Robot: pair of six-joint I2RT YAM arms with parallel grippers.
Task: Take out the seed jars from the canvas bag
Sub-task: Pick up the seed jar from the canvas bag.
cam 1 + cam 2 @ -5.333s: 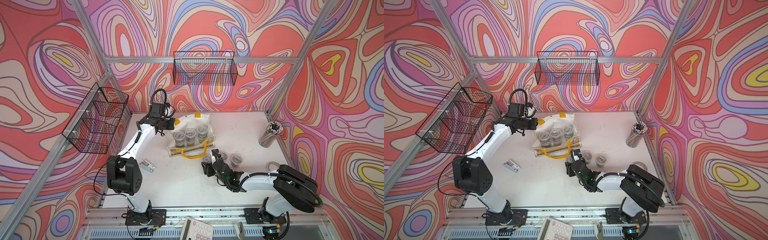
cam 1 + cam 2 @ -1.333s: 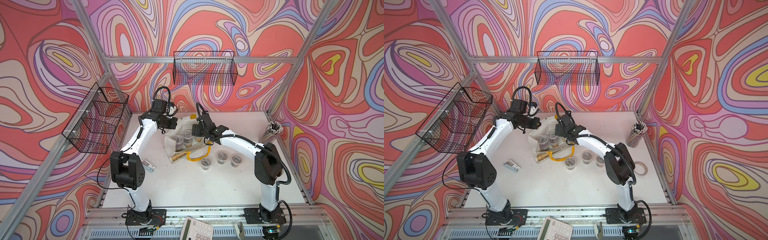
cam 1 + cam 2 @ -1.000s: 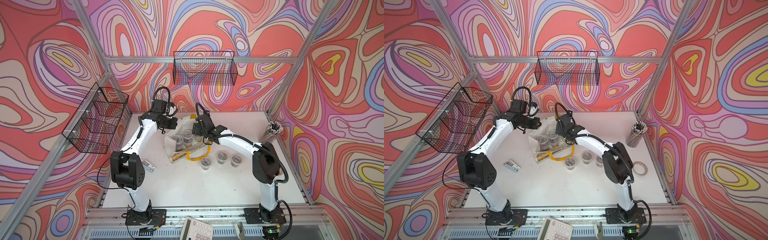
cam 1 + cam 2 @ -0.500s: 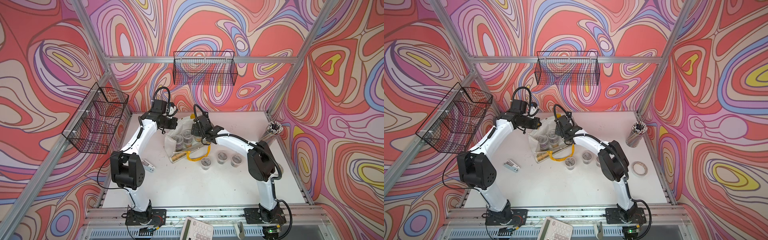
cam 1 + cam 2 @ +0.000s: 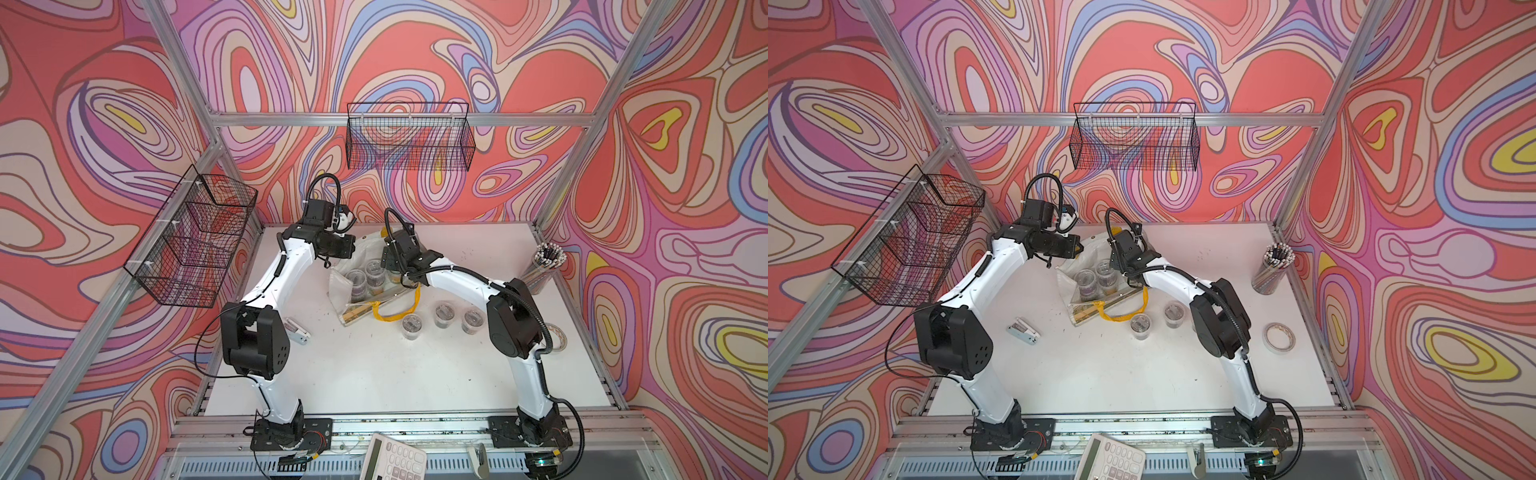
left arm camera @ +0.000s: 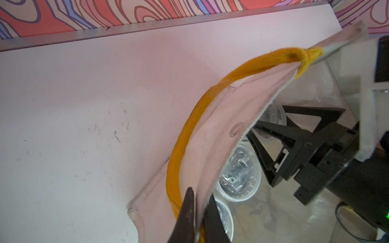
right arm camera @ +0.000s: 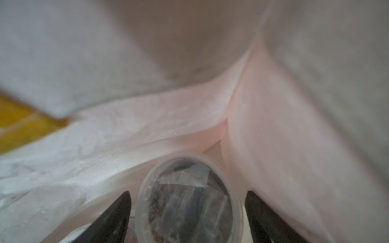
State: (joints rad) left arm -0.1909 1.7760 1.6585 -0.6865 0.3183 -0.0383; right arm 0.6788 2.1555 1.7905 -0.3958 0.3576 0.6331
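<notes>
Toward the back of the white table [image 5: 374,374], the canvas bag [image 5: 340,286] is seen lying in both top views, clear panel upward, with several seed jars [image 5: 356,279] visible through it. Three more seed jars [image 5: 443,314] are stood on the table outside the bag, just beside its yellow handle [image 5: 395,312]. The left arm [image 5: 291,266] and right arm [image 5: 457,279] are both extended to the bag's far end. A cup of pencils [image 5: 546,266] is placed well apart, at the table's right edge.

From the left wrist, the left gripper [image 6: 200,195] is shown clamped on the bag's fabric rim, which is lifted off the table beside the handle. Under that rim, clear jar lids are seen, and the right arm's black fingers [image 6: 277,128] are reached in among them.

From the right wrist, inside the bag, the right gripper [image 7: 188,192] is shown with its jaws apart, one seed jar [image 7: 187,206] being straddled between them with a slim gap at each side. Blurred white fabric is seen behind.
</notes>
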